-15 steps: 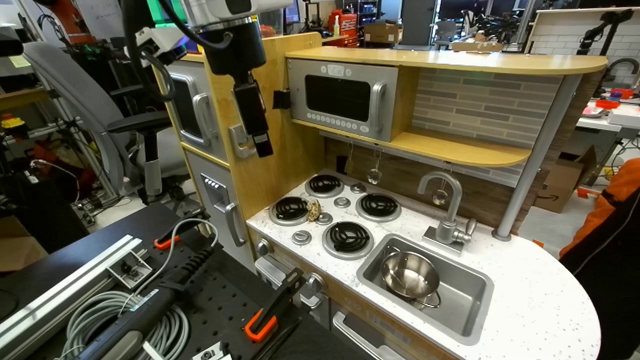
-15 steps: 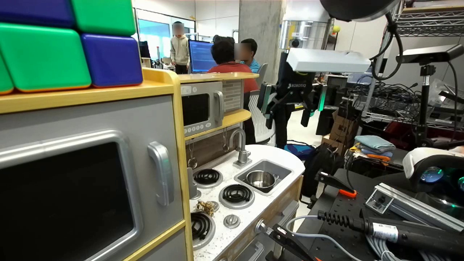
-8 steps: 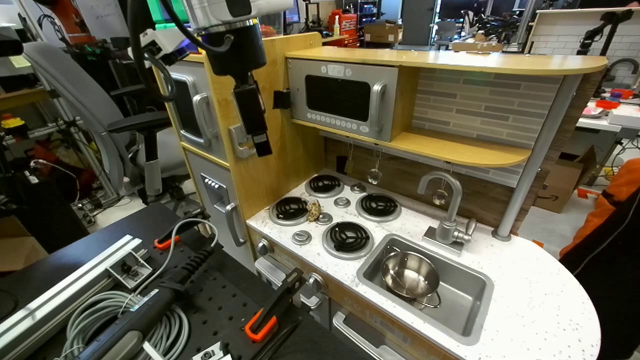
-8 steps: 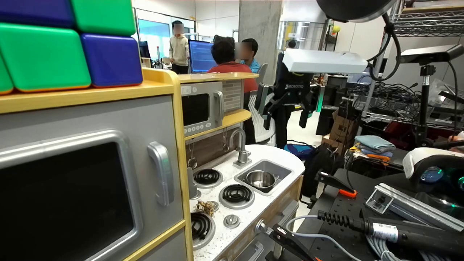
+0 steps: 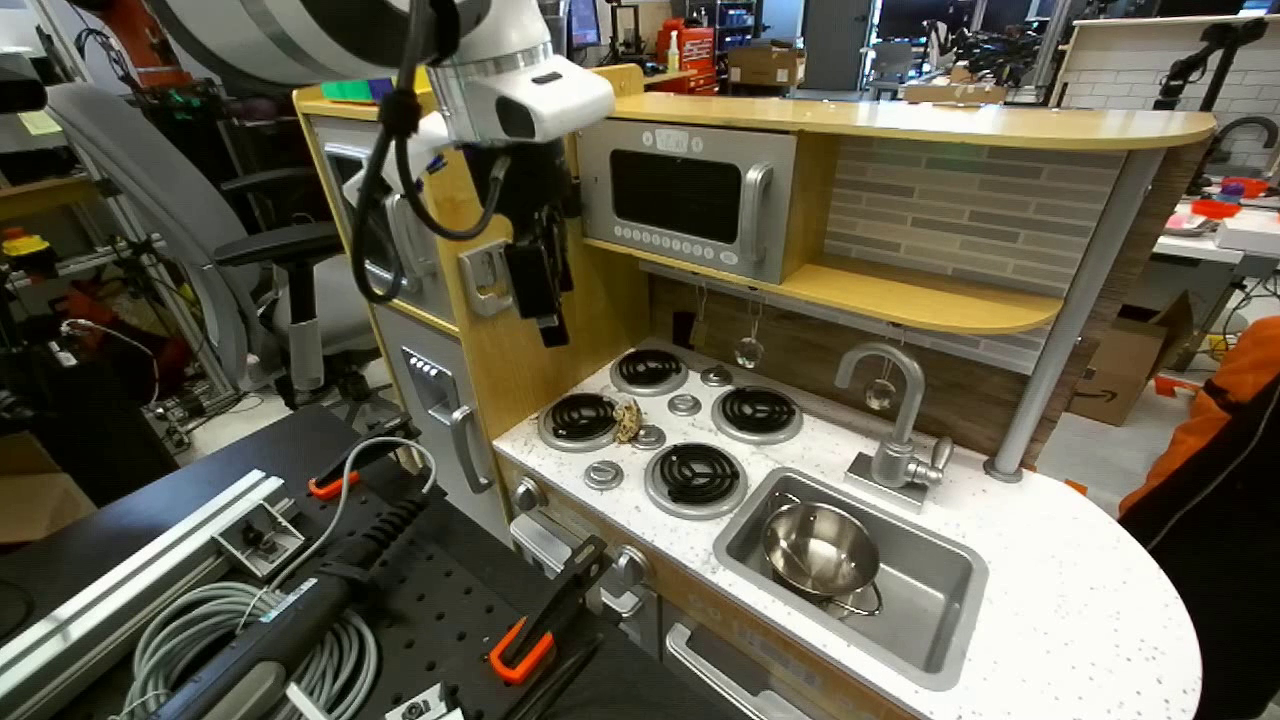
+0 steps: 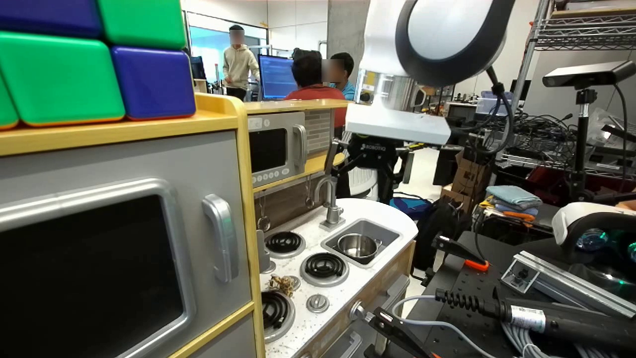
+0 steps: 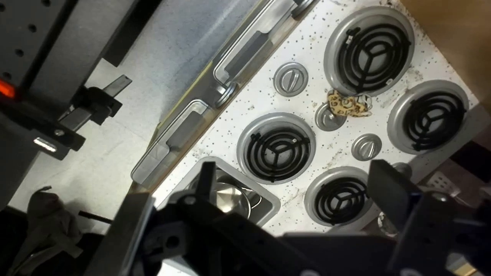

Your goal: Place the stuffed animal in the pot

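Hanging unladen: black two-fingered gripper (image 6: 368,174), with fingers (image 7: 389,188) spread wide, holding nothing.
Small yellow-brown, dark-spotted plush toy (image 7: 347,105): upper right of the wrist view, beyond the fingers, nearer the finger at frame right; below the gripper in both exterior views; apparently touching a round grey burner with black coils (image 7: 370,57).
Toy's long axis: roughly left to right in the wrist view, nearly along the closing line; probably calling for a wrist turn.
Round shiny silver metal pot (image 5: 820,550): in the grey rectangular sink (image 5: 920,620), awaiting the toy.
Gripper against half a second earlier: lower in both exterior views; no shift visible in toy or pot.
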